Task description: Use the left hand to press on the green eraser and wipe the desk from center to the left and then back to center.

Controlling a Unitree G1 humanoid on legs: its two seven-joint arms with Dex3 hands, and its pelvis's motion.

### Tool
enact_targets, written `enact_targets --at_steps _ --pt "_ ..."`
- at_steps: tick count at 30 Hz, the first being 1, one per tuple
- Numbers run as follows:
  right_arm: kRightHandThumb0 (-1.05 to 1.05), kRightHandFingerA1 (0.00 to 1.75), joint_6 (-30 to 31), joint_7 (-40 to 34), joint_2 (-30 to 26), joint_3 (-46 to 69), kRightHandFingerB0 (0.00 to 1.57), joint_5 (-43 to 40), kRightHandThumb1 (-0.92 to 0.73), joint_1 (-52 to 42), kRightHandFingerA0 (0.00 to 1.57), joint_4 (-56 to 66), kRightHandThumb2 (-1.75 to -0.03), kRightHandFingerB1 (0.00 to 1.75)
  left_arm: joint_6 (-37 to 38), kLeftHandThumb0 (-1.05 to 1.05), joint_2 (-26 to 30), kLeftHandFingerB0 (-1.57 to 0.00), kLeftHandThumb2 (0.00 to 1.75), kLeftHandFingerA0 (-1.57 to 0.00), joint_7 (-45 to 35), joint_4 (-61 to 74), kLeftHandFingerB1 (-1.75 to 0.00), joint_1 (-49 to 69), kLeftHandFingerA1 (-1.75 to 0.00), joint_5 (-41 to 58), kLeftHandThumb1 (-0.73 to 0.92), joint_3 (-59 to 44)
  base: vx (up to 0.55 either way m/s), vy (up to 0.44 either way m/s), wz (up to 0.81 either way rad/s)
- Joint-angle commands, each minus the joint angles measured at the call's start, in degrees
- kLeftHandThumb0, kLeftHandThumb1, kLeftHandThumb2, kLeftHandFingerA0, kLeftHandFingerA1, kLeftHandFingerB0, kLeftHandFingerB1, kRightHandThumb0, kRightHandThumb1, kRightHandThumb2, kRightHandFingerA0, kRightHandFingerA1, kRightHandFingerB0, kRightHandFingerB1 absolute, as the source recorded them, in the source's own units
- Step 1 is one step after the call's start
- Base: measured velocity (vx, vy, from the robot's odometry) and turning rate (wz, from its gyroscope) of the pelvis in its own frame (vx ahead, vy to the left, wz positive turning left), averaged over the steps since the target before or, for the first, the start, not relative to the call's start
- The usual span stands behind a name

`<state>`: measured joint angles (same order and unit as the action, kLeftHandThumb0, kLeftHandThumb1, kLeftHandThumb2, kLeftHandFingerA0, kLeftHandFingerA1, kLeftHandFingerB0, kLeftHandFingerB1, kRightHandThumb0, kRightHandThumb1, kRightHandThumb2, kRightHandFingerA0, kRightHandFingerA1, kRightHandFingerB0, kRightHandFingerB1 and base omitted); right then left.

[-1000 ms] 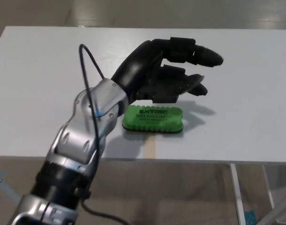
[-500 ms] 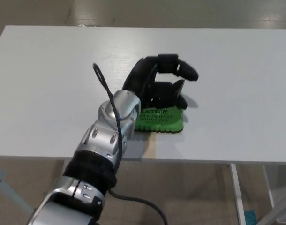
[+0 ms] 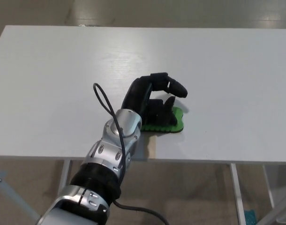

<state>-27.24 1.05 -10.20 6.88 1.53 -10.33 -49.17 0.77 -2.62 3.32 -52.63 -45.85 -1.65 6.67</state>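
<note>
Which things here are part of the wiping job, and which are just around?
Part of the job:
eraser, green, on the desk
left hand, resting on the eraser
desk, white

Just around:
black cable looping off the arm
floor beyond the desk

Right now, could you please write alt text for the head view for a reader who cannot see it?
The robot's left hand rests on top of a green eraser lying near the front edge of a white desk, its silver forearm reaching in from the lower left.
</note>
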Motion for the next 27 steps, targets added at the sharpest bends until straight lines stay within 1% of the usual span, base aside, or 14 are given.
enact_targets --at_steps 1,9,10,16,20,27 --pt "-0.41 0.52 -0.7 0.1 0.3 0.2 0.49 -0.5 -0.75 -0.5 0.66 -0.4 -0.64 0.36 2.3 -0.12 0.3 -0.83 0.97 -1.06 0.9 -2.8 -1.25 0.3 -1.33 -1.2 0.65 -1.0 0.00 0.000 0.00" --pt "-0.42 0.52 -1.1 0.4 -0.1 -0.3 0.50 0.1 -0.76 -0.4 0.66 -0.5 -0.64 0.36 4.5 -0.13 0.1 -0.83 0.96 -1.07 1.8 -4.1 -1.27 2.1 -1.33 -2.4 0.65 -0.7 0.00 0.000 0.00" --pt "-0.42 0.52 -1.2 0.6 -0.1 -0.2 0.51 -0.1 -0.76 -0.5 0.66 -0.6 -0.64 0.36 4.8 -0.13 0.0 -0.83 0.92 -1.06 2.0 -4.5 -1.27 2.4 -1.33 -2.7 0.67 -0.5 0.00 0.000 0.00" --pt "-0.41 0.52 -1.5 0.8 0.2 0.1 0.52 -0.6 -0.76 -0.3 0.67 -0.7 -0.64 0.37 5.3 -0.13 0.2 -0.83 0.90 -1.06 1.9 -5.6 -1.28 2.4 -1.34 -3.1 0.69 -0.5 0.00 0.000 0.00" --pt "-0.41 0.52 -1.6 0.6 0.0 -0.2 0.51 -0.1 -0.76 0.2 0.67 -0.8 -0.64 0.37 6.1 -0.13 1.3 -0.81 0.88 -1.05 1.4 -6.0 -1.30 2.3 -1.36 -3.3 0.70 -0.9 0.00 0.000 0.00" --pt "-0.42 0.52 -0.4 1.5 0.5 0.6 0.52 -1.4 -0.76 0.5 0.67 -0.4 -0.64 0.37 7.8 -0.13 4.1 -0.81 0.87 -1.03 0.0 -6.6 -1.28 3.2 -1.37 -2.7 0.70 -2.2 0.00 0.000 0.00"
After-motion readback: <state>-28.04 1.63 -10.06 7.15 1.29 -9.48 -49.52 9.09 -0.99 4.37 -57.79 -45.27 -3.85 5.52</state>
